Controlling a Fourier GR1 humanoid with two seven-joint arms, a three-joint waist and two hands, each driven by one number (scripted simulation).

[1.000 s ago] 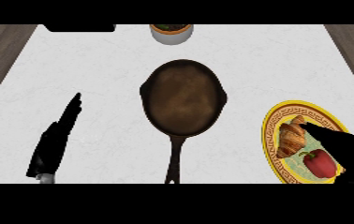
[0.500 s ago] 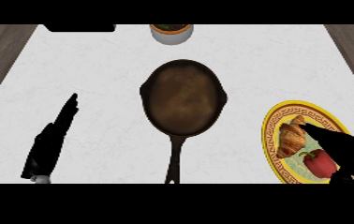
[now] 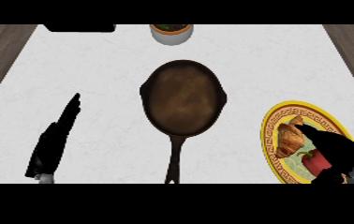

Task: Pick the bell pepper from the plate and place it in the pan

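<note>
**Right hand over the plate, pepper still on it**

The right hand [image 3: 335, 153] enters from the lower right corner of the frame and lies across the yellow-rimmed plate [image 3: 275, 120], its dark fingers [image 3: 311, 133] stretched up and to the left. They cover the right side of the red bell pepper [image 3: 313, 161], which sits on the lower part of the plate. Whether the fingers have closed on the pepper or merely lie over it cannot be told from this steep angle; they look fairly straight. A croissant [image 3: 289, 139] rests just left of the fingers, also on the plate.

The pan [image 3: 183, 96] sits in the middle of the white table [image 3: 104, 63], its handle running down toward the lower edge, well apart from the plate.

The left hand [image 3: 54, 141] shows at the lower left, fingers straight and together, pointing up, resting clear of everything.

At the top centre stands a small white pot [image 3: 171, 33], and a dark object [image 3: 79, 28] lies at the upper left edge.
</note>
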